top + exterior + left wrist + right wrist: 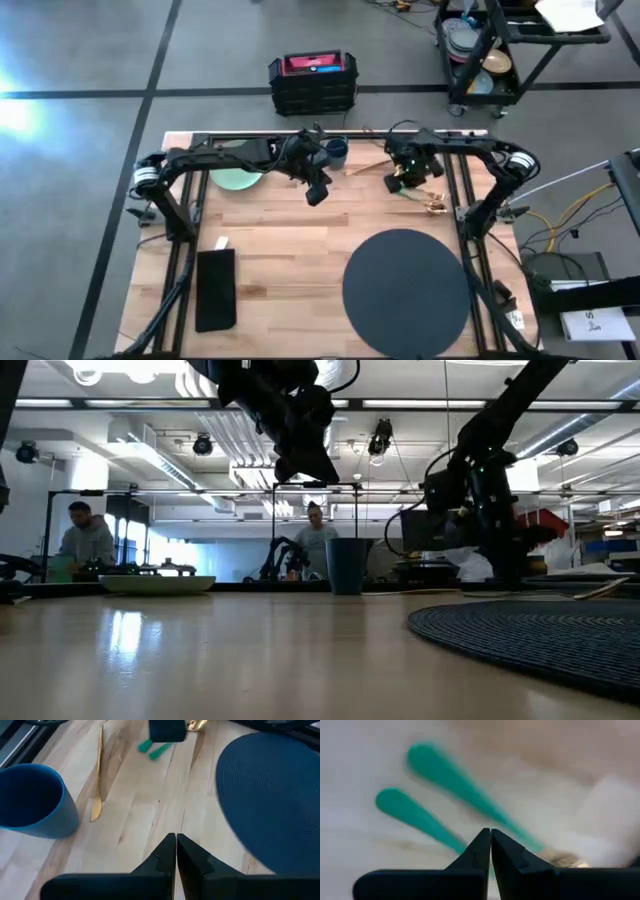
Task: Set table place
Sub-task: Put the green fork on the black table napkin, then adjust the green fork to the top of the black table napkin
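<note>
The round, dark grey placemat (pixel 405 291) was seen lying flat on the light wood worktop (pixel 285 240). The green-handled cutlery (pixel 445 800) was found below the right gripper (pixel 490 851), fingers pressed together. The left gripper's (pixel 175 855) fingers were likewise closed, empty.

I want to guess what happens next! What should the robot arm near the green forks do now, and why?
Probably open its fingers. The right gripper sits right above the two green handles, but its fingers look shut and hold nothing, so it cannot grab yet. The placemat is bare. The left gripper waits, shut, near the blue cup.
</note>
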You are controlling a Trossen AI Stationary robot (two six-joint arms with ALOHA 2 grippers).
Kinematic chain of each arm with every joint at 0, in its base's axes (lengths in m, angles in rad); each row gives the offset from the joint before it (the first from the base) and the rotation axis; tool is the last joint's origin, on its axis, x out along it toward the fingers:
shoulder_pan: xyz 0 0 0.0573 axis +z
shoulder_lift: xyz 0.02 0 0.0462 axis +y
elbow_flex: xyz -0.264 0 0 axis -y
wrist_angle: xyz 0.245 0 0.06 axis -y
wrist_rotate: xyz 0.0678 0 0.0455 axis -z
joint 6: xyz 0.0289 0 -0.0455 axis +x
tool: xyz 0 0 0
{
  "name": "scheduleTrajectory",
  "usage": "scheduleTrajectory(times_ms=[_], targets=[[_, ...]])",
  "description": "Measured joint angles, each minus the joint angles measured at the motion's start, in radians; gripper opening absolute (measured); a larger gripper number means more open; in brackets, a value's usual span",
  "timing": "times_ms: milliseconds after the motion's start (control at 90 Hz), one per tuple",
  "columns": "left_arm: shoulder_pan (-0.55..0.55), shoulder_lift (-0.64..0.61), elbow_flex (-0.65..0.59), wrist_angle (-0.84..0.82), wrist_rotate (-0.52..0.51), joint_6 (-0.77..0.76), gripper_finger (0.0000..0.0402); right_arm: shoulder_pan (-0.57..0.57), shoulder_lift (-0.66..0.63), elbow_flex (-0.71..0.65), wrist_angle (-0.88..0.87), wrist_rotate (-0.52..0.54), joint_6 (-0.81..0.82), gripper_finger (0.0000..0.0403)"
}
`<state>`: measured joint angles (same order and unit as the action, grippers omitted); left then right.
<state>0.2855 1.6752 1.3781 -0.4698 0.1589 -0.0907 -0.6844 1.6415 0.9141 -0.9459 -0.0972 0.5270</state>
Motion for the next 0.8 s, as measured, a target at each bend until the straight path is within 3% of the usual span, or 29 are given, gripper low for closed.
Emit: scheduleTrajectory(times_ms=[89,222,344,600,800], targets=[[0.0,0.0,0.0,-0.005,0.0,0.004,0.0,0.066,-0.03,-0.022,0.018,0.015,0.032,0.0],[0.0,0.0,0.0,-0.001,0.0,0.004,0.0,0.115,-0.113,-0.037,0.028,0.167,0.112,0.0],[0.0,0.0,0.0,-0.002,0.0,0.004,0.0,0.091,-0.181,-0.059,0.029,0.276,0.162,0.0],[-0.001,0.0,0.0,-0.002,0.0,0.003,0.0,-0.088,-0.199,-0.116,0.043,0.276,0.154,0.0],[-0.001,-0.001,0.0,-0.002,0.0,0.003,0.0,-0.127,-0.178,-0.142,0.074,0.249,0.145,0.0]])
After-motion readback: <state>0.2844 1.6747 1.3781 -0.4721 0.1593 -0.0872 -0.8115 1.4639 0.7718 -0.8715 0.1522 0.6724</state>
